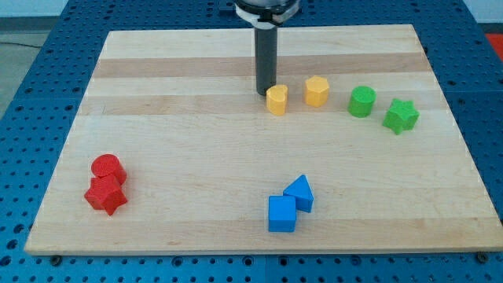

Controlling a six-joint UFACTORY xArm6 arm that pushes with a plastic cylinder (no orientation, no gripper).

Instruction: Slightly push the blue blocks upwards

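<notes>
A blue cube (282,214) and a blue triangular block (300,192) sit touching each other near the view's bottom, right of centre. My tip (265,93) rests on the board near the view's top, just left of a yellow heart-shaped block (277,100). The tip is far above the blue blocks in the view and apart from them.
A yellow hexagonal block (317,91) lies right of the yellow heart. A green cylinder (362,102) and a green star (401,116) lie at the right. A red cylinder (108,168) and a red star (105,195) sit at the lower left. The wooden board (196,157) ends in edges all round.
</notes>
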